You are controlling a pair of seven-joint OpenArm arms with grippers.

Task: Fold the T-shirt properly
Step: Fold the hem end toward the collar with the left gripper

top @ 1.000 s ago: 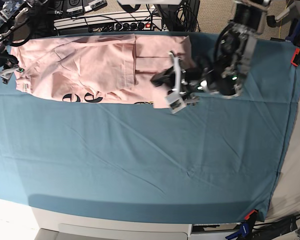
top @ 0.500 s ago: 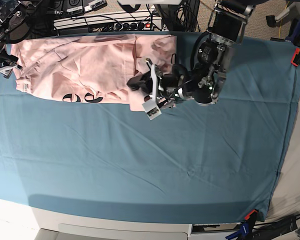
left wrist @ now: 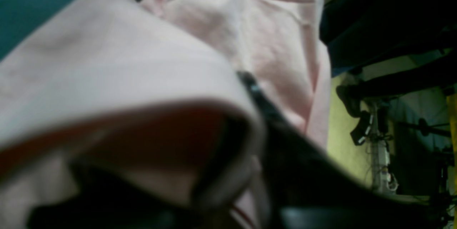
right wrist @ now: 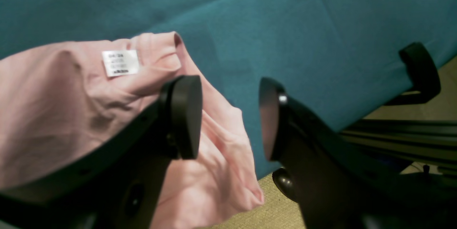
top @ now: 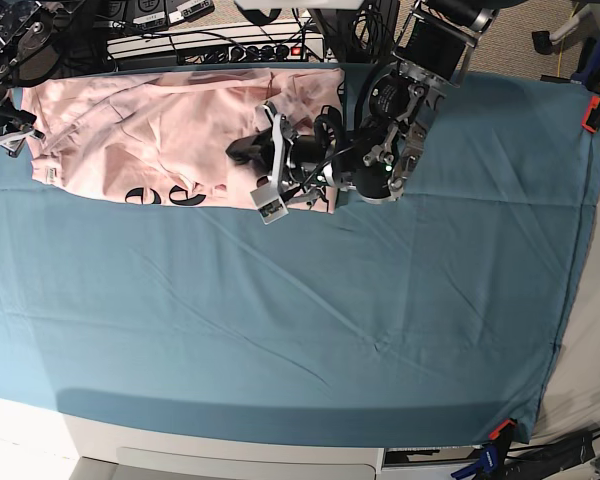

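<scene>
Base view: pink T-shirt (top: pixel 170 135) lies along far edge of teal sheet (top: pixel 280 320), left gripper (top: pixel 263 165) over its folded end w/ grip unclear, right gripper (right wrist: pixel 228 118) open & empty at other end; let go only once fold lies flat.

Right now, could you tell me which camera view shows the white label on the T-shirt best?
The right wrist view: the white label lies sharp and unobstructed on the T-shirt, beside the open right gripper. The base view shows it only as a tiny white speck at the shirt's edge. The left wrist view shows blurred pink fabric, no label.
</scene>
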